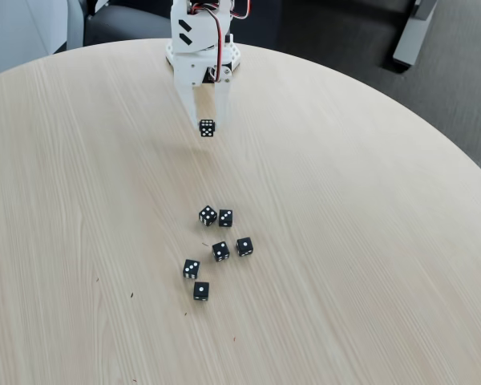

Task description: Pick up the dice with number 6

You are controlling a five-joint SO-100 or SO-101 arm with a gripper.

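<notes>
The white arm reaches down from the far edge of the table in the fixed view. Its gripper point(207, 122) is shut on the dice with number 6 point(207, 128), a small black cube whose showing face is crowded with white pips. The die sits between the two white fingertips, at the far middle of the table and well apart from the other dice. Whether it touches the tabletop or hangs just above it is unclear.
Several black dice with few pips lie in a loose cluster near the table's middle, among them one at the back left point(208, 215), one at the right point(244, 246) and one nearest the front point(201, 290). The round light wood table point(345, 265) drops off at the right and far edges.
</notes>
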